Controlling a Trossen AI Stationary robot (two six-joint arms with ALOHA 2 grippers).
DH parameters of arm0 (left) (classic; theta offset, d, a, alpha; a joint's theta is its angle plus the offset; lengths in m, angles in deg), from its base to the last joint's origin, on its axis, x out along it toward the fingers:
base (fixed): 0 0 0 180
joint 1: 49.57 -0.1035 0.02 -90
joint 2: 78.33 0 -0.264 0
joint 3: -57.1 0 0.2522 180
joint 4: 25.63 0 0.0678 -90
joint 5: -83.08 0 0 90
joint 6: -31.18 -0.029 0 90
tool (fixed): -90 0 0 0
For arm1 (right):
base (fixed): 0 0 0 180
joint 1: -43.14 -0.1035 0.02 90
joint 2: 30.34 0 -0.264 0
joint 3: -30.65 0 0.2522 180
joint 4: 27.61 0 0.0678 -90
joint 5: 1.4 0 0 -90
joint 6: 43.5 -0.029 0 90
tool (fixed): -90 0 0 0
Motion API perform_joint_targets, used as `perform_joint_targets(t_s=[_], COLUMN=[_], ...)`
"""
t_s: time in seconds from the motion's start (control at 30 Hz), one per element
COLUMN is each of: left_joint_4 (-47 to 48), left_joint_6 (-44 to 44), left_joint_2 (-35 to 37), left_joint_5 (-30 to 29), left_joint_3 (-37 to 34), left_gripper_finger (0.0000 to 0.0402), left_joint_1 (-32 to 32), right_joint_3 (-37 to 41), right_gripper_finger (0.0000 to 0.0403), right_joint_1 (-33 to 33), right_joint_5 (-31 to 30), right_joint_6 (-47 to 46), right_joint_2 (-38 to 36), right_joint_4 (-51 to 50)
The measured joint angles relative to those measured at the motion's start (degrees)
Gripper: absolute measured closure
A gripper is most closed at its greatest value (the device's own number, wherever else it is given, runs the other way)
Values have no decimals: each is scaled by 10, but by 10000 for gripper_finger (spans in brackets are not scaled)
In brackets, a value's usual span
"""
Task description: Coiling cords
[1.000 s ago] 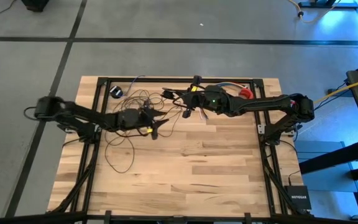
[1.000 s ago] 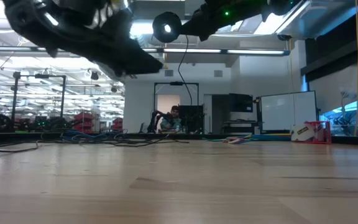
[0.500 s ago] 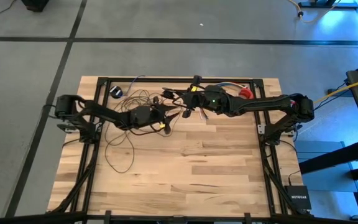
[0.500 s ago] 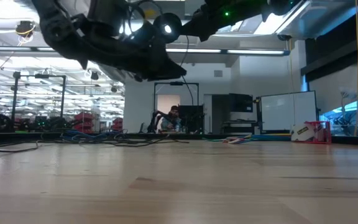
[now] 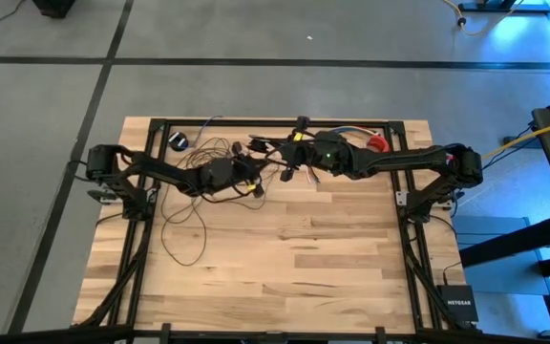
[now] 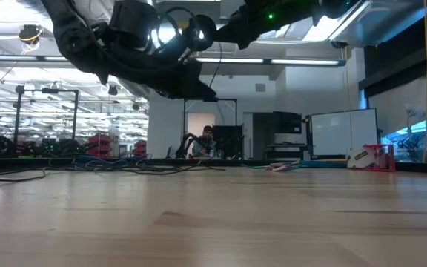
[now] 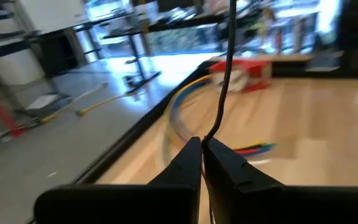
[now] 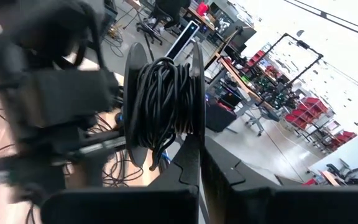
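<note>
We saw the cords (image 5: pixel 194 205) sprawled in loose loops at table rear-left, one strand (image 7: pixel 224 87) running straight up from the left gripper (image 7: pixel 202 147), pinched between closed jaws. Right gripper (image 8: pixel 199 148) was clamped on the wound spool (image 8: pixel 165 112).

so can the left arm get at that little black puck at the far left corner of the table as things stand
Probably not right now. The left gripper is shut on the cord, raised near the right gripper. The puck lies uncovered; the arm would likely need to let go first.
</note>
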Motion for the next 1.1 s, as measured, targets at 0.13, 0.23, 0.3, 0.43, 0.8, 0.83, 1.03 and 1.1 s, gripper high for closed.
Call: perform_joint_targets(t_s=[0.13, 0.23, 0.3, 0.43, 0.8, 0.83, 1.03, 1.1], left_joint_4=[47, 80, 108, 178, 339, 337, 338, 338], left_joint_6=[-24, -51, -63, -77, -41, -37, -13, -4], left_joint_2=[22, 57, 84, 133, 300, 311, 364, 375], left_joint_5=[-45, -89, -101, -116, -150, -150, -124, -123], left_joint_3=[0, 0, 0, 0, 0, 0, 0, 0], left_gripper_finger=[398, 394, 396, 398, 396, 394, 392, 396], left_joint_1=[-5, -4, -4, -4, -3, -2, 17, 27], right_joint_3=[0, 0, 0, 0, 0, 0, 0, 0], right_gripper_finger=[398, 398, 398, 398, 398, 398, 398, 398], right_joint_1=[-12, -25, -33, -45, -44, -44, -36, -33], right_joint_5=[-7, -11, -11, -14, -16, -15, -6, -10], right_joint_6=[0, 8, 13, 18, 29, 31, 43, 44], right_joint_2=[-1, -6, -10, -16, -20, -20, -18, -12], right_joint_4=[-6, -17, -15, -14, -30, -30, -41, -41])
